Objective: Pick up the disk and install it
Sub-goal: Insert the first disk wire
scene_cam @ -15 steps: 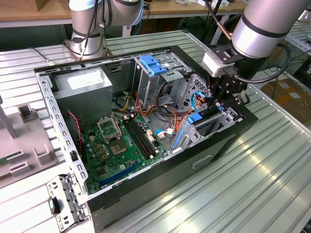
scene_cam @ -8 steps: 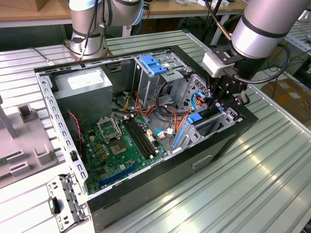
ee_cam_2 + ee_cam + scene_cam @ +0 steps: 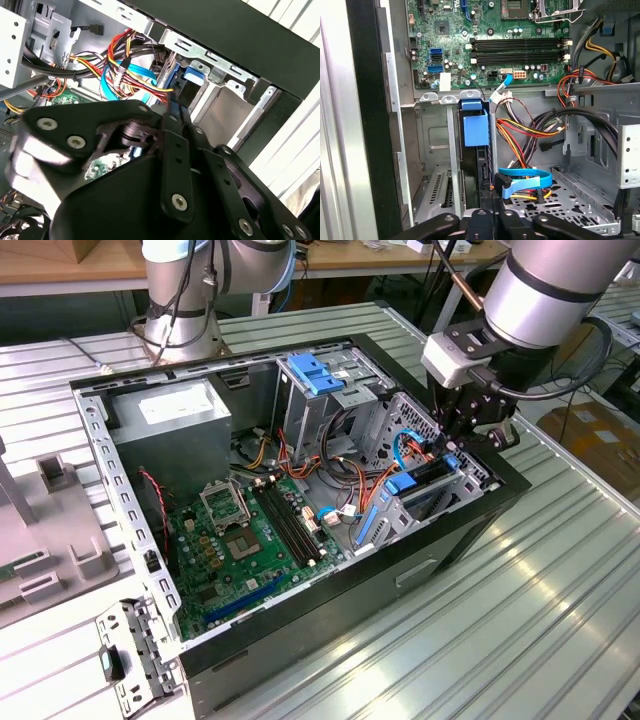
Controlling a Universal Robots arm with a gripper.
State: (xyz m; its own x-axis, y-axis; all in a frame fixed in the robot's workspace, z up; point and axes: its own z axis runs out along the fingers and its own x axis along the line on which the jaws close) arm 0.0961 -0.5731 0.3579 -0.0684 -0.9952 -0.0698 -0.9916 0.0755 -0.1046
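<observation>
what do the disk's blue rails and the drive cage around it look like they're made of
The disk has rails that look like moulded plastic: uniform bright blue, smooth, softly glossy. The drive cage looks like bare sheet metal, probably steel: dull grey, thin folded edges, punched slots.

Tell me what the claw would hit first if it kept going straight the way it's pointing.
Most likely the disk, standing on edge in the bay right below the claw. The bay floor lies beyond it, though depth is hard to judge.

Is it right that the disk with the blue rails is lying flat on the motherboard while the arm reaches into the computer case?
Not quite: the disk stands on edge in the drive bay beside the motherboard, as the first wrist view shows. The rest holds.
</observation>
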